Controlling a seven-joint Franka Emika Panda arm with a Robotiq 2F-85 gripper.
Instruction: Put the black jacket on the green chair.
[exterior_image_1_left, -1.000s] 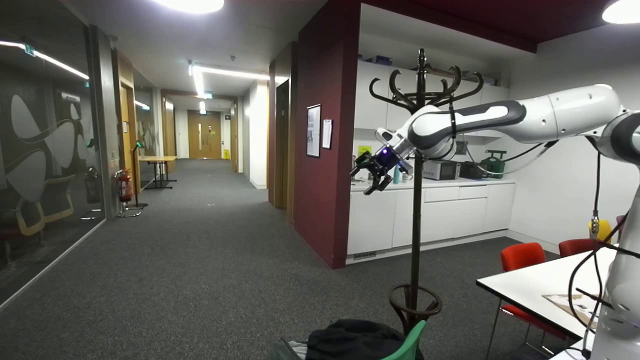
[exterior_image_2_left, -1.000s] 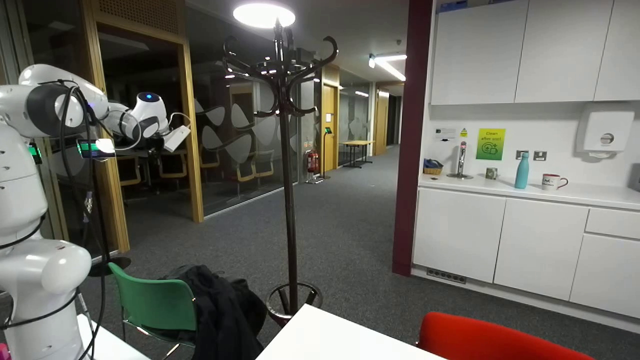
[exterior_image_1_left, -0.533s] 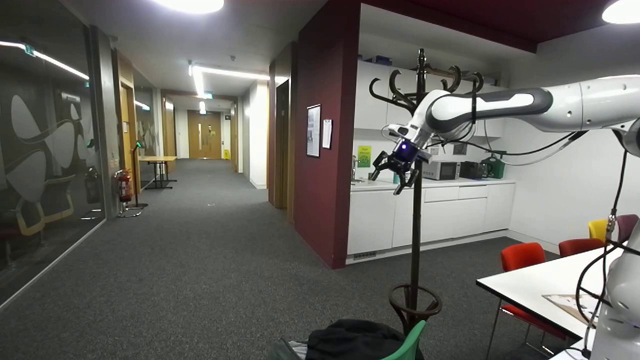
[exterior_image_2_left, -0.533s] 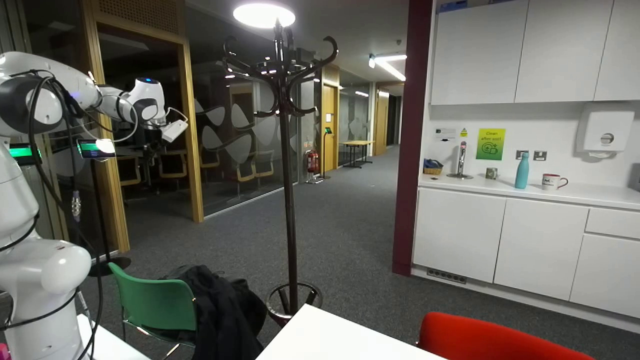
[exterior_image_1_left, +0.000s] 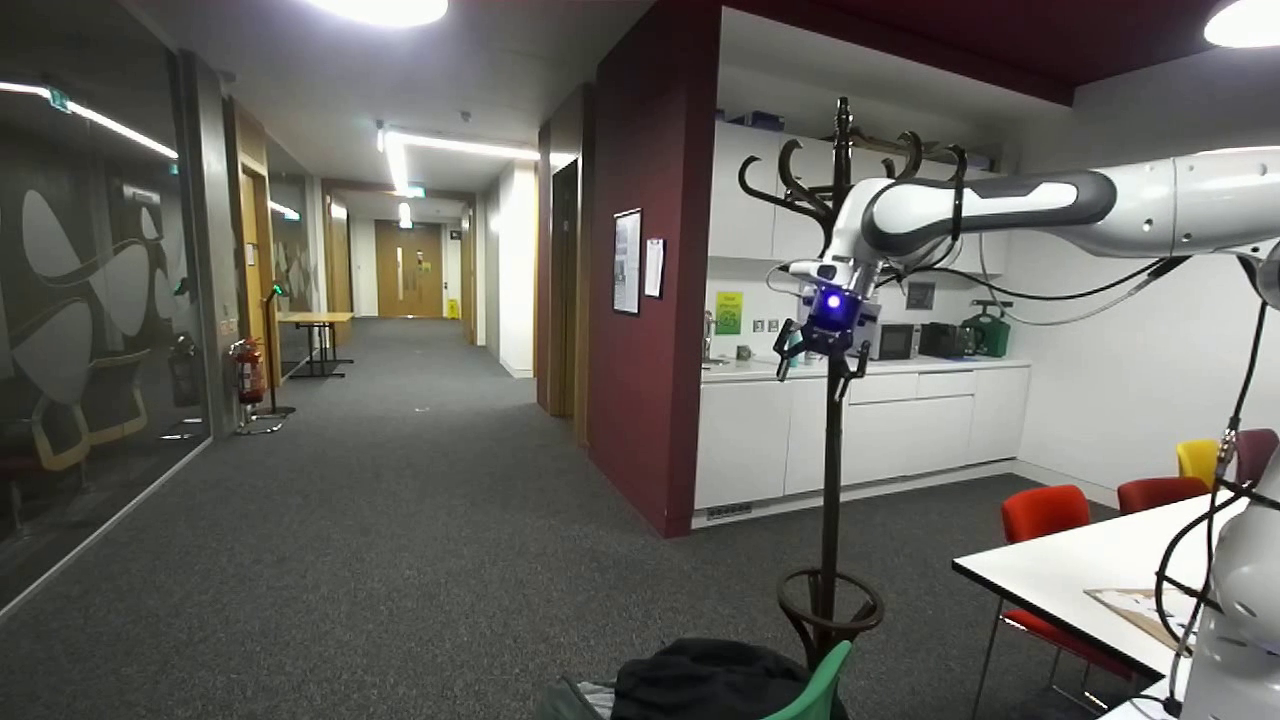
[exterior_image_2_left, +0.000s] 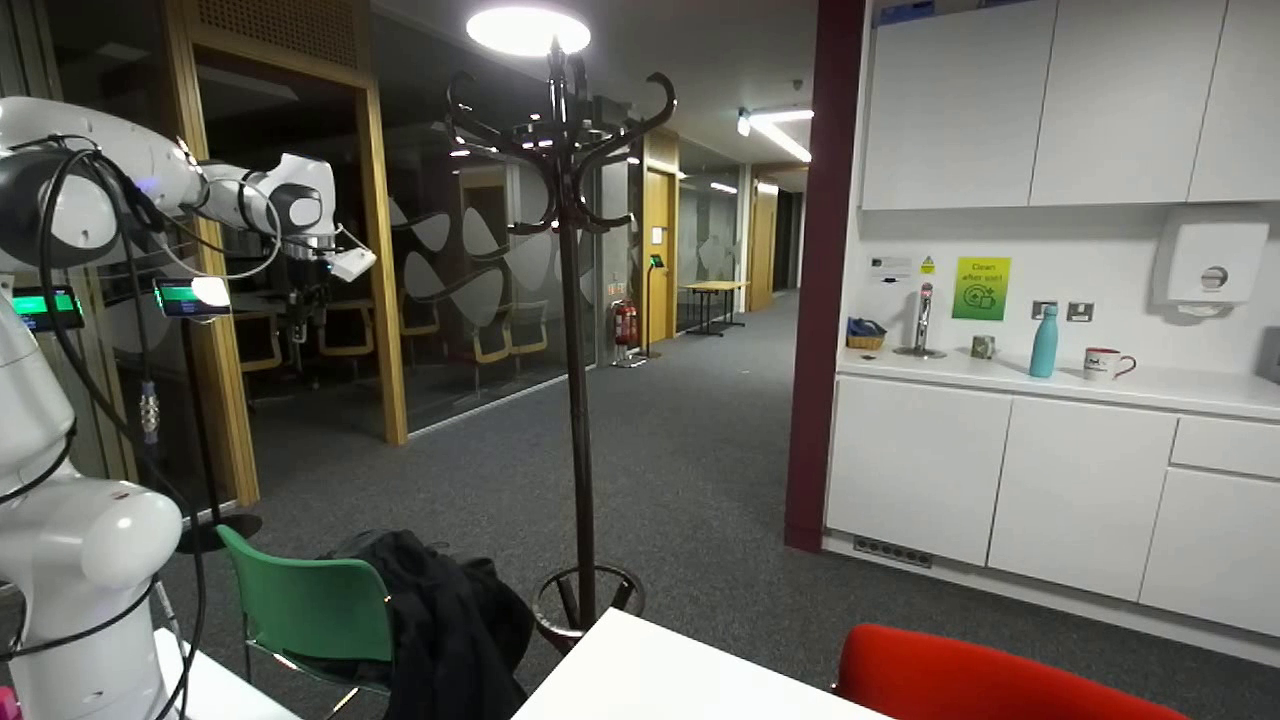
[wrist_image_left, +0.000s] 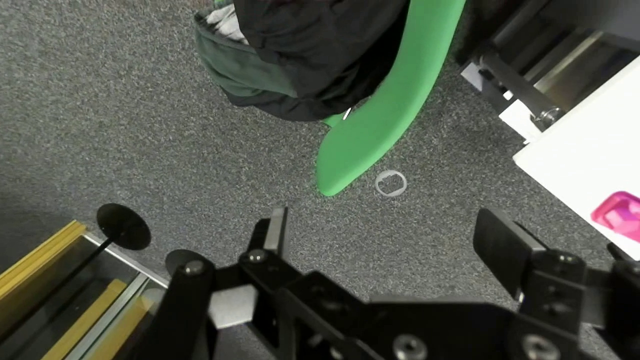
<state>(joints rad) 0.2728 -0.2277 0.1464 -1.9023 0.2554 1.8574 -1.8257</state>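
Nearest in the wrist view, the gripper (wrist_image_left: 385, 225) stands spread, its fingers (wrist_image_left: 500, 250) well apart and nothing held between them. Beyond them lies the chair (wrist_image_left: 385, 110), viewed from above as a curved green edge whose tip shows just past the gap. Against the chair rests the jacket (wrist_image_left: 325, 55), a rumpled dark heap; whether the grey-green cloth (wrist_image_left: 245, 70) at its margin is lining or a separate article cannot be settled from this angle. In an exterior view the jacket lies on the far side of the backrest (exterior_image_2_left: 310, 600) and hangs down past one edge, so the placement may be judged complete. The chief hazard is slippage: the overhanging portion could draw the rest down if the chair were jolted. A second hazard would attend any descent here, since one finger might strike the backrest or hook a loose fold and drag the jacket away on the rise. Farther off, near the jacket, rises the stand (exterior_image_2_left: 577, 400); a wide swing of the arm (exterior_image_1_left: 1060, 205) could knock it. Beyond it, deeper in the room, runs the counter (exterior_image_2_left: 1200, 385).
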